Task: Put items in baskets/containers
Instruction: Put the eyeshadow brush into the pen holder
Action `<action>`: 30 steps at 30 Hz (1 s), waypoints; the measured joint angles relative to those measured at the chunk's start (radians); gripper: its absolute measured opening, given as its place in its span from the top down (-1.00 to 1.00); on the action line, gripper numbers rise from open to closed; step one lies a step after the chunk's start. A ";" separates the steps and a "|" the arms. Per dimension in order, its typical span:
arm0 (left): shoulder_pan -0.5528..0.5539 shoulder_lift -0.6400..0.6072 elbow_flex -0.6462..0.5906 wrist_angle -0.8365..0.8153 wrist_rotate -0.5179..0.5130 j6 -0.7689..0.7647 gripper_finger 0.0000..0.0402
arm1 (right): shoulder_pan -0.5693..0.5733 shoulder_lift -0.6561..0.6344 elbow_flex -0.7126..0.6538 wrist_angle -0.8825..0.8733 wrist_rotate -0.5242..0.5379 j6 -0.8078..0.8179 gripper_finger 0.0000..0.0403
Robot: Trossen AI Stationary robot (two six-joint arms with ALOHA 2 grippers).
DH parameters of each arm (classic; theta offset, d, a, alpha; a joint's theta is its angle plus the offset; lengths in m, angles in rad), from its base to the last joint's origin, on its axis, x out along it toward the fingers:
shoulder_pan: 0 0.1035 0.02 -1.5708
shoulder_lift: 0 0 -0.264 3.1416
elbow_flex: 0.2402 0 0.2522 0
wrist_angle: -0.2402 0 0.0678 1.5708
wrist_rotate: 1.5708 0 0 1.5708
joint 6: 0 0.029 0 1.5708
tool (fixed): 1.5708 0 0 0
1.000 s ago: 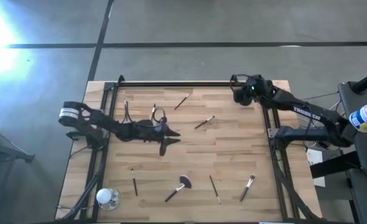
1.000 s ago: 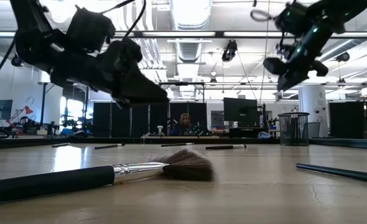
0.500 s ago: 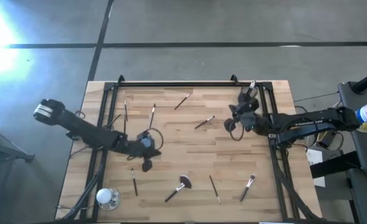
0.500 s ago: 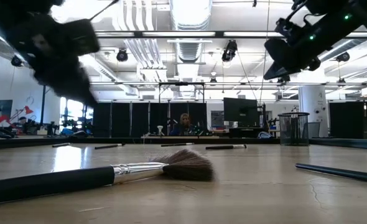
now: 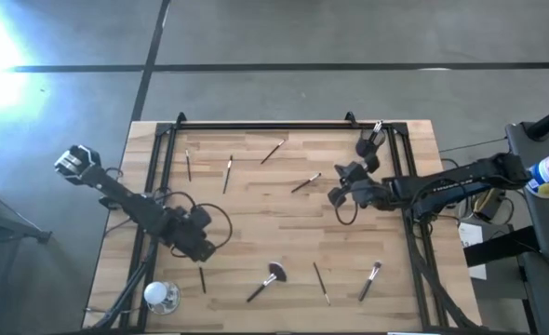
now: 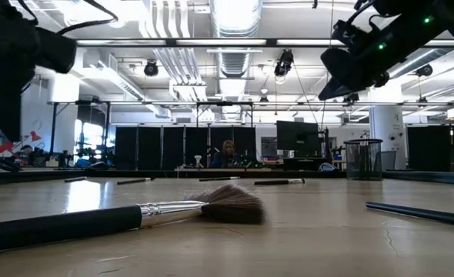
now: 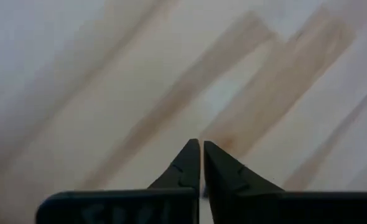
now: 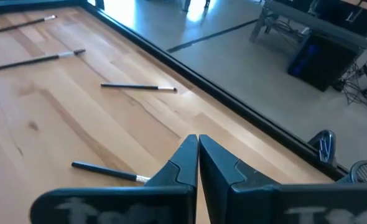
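- Left hand [image 5: 203,247] is hovering near the bench's [image 5: 256,200] front-left edge, fingers pressed together and empty; a brush [image 5: 201,276] is lying just beside it.
- Fan brush [image 5: 267,279] is lying centre-front; the low view is showing its bristles close up.
- Right hand [image 5: 334,196] is hanging right of centre, fingers together, near another brush [image 5: 305,182].
- Black cup [image 6: 364,158] is showing in the high, low and right wrist views, at the far edge.

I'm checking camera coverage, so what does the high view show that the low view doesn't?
Only the high view shows the clear glass object at the near left corner and the table's black frame. Only the low view shows the room's ceiling lights and monitors. Both show the fan brush and both grippers.
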State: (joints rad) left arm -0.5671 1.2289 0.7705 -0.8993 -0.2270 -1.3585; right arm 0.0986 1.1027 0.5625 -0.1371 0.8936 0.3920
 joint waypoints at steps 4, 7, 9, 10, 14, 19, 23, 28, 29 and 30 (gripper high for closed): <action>-0.018 0.062 -0.002 0.010 0.093 -0.158 0.69 | 0.000 0.025 0.000 0.006 0.000 0.000 0.96; -0.024 0.107 -0.015 0.010 0.151 -0.229 0.52 | 0.000 0.035 0.000 0.008 -0.001 -0.003 0.96; -0.033 0.125 -0.021 0.034 0.161 -0.250 0.43 | 0.000 0.038 0.000 0.010 -0.001 -0.005 0.96; -0.035 0.129 -0.022 0.047 0.162 -0.257 0.40 | 0.000 0.039 0.000 0.009 -0.001 -0.008 0.96; -0.045 0.132 -0.023 0.096 0.164 -0.274 0.33 | 0.000 0.038 0.000 0.010 -0.001 -0.015 0.96; -0.082 0.140 -0.040 0.101 0.185 -0.361 0.31 | 0.000 0.038 0.000 0.010 -0.003 -0.023 0.96; -0.106 0.143 -0.087 0.180 0.190 -0.400 0.31 | 0.002 0.038 0.000 0.018 -0.003 -0.027 0.96; -0.115 0.138 -0.144 0.298 0.188 -0.401 0.33 | 0.002 0.038 0.000 0.018 -0.003 -0.027 0.96; -0.118 0.138 -0.146 0.298 0.185 -0.400 0.36 | 0.002 0.038 0.000 0.018 -0.003 -0.027 0.96; -0.119 0.138 -0.151 0.297 0.182 -0.401 0.39 | 0.002 0.038 0.000 0.019 -0.003 -0.028 0.96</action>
State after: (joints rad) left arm -0.6862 1.3670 0.6192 -0.6019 -0.0455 -1.7591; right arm 0.1001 1.1404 0.5629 -0.1179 0.8906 0.3643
